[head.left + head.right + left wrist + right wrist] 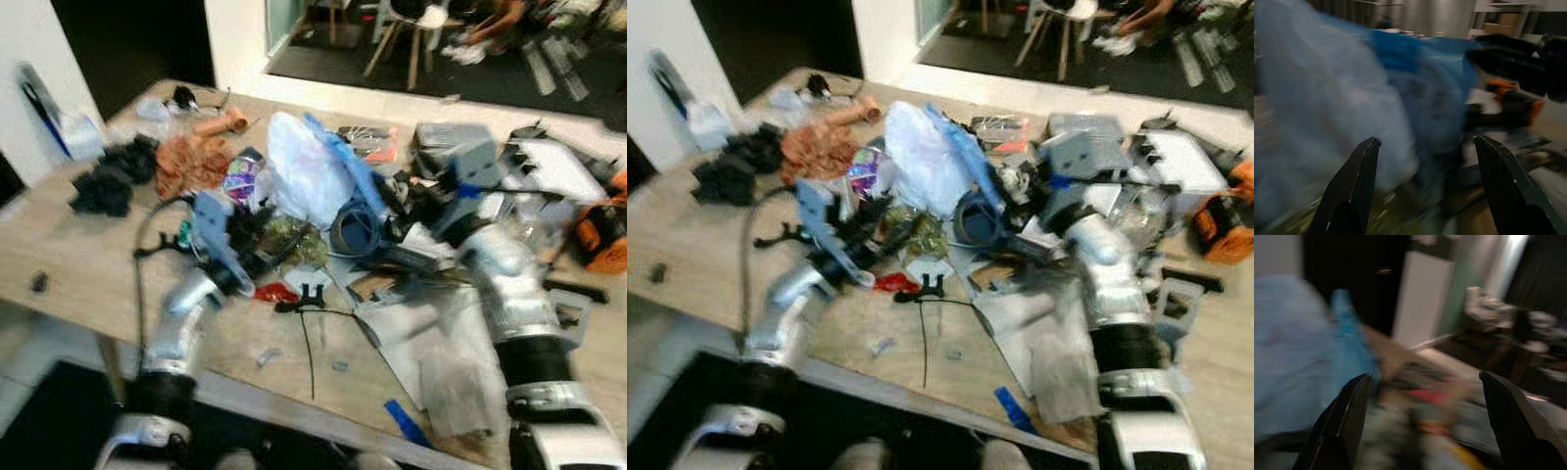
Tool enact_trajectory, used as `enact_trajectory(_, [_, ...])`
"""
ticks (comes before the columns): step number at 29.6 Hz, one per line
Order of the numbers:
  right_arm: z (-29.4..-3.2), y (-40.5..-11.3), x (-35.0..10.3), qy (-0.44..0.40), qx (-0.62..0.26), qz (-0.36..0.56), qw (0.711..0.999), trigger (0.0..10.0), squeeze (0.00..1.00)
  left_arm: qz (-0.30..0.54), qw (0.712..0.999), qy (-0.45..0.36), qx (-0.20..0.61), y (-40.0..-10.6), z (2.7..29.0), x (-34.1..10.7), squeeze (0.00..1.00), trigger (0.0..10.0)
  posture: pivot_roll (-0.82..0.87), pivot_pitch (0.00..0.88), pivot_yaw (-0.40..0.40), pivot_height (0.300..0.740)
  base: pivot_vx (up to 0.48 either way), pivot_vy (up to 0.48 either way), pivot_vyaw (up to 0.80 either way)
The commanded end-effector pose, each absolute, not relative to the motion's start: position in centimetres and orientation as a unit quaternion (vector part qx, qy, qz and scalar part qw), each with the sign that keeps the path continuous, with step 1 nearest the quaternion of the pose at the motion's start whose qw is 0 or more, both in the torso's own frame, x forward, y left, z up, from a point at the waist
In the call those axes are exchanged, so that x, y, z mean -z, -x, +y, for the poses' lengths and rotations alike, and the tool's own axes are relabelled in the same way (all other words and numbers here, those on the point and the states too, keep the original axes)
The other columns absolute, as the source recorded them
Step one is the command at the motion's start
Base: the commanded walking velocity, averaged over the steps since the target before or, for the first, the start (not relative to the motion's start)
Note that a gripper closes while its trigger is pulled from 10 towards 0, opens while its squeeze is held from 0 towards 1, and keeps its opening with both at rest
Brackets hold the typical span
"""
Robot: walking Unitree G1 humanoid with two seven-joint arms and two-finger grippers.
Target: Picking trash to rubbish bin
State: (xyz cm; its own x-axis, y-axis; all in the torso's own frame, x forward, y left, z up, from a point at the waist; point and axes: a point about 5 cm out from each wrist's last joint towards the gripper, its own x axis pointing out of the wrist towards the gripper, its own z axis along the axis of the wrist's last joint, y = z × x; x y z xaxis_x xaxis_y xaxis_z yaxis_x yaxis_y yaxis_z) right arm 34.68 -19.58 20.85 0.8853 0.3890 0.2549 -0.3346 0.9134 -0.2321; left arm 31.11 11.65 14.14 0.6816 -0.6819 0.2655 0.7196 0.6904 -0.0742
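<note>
Listing head views: counter (69, 264) heaped with trash; pale plastic bag (304, 171) at the heap's centre, left end effector (257, 235) just beside its near-left, right end effector (446, 196) to its right. Left wrist view: fingers (1359, 181) apart, bag ahead. Right wrist view: fingers (1344, 421) apart, empty. Advice: close squarely on loose bag folds only.

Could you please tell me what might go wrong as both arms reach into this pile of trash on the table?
The left gripper, jaws open, faces the white plastic bag; thin film may slip or tear. The black cable trails toward the table edge and could snag and drag clutter off. The right gripper, jaws open, works close by, so the arms could collide. Blur makes aiming uncertain.
</note>
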Motion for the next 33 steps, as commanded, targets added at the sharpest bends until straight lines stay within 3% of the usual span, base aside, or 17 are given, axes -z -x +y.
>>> enact_trajectory(1, [-19.8, -34.6, -20.4, 0.095, -0.178, -0.137, 0.970, 10.0, 0.00, -0.112, 0.910, 0.087, 0.390, -31.1, 11.7, -14.5, 0.00, 10.0, -0.09, 0.000, -0.017, 0.740, 0.000, 0.000, -0.80])
enact_trajectory(8, [-19.9, -34.7, -20.4, 0.110, -0.172, -0.136, 0.969, 10.0, 0.00, -0.117, 0.910, 0.082, 0.389, -31.1, 11.8, -14.8, 0.00, 10.0, -0.09, 0.000, -0.016, 0.740, 0.000, 0.000, -0.80])
enact_trajectory(21, [-19.4, -34.4, -18.1, 0.077, -0.204, -0.090, 0.972, 10.0, 0.00, -0.123, 0.918, 0.054, 0.373, -31.2, 12.1, -15.1, 0.00, 10.0, -0.09, 0.000, -0.015, 0.740, 0.000, 0.000, 0.00])
enact_trajectory(26, [-20.1, -34.4, -18.0, -0.008, -0.260, -0.084, 0.962, 10.0, 0.00, -0.119, 0.924, 0.025, 0.362, -31.4, 12.9, -15.4, 0.00, 10.0, -0.08, 0.000, -0.013, 0.740, 0.000, 0.000, 0.00])
enact_trajectory(33, [-18.5, -34.5, -17.0, 0.012, -0.348, -0.042, 0.936, 10.0, 0.00, -0.115, 0.926, 0.006, 0.359, -30.7, 14.0, -15.4, 0.00, 10.0, -0.05, 0.000, -0.027, 0.740, 0.000, 0.000, 0.00])
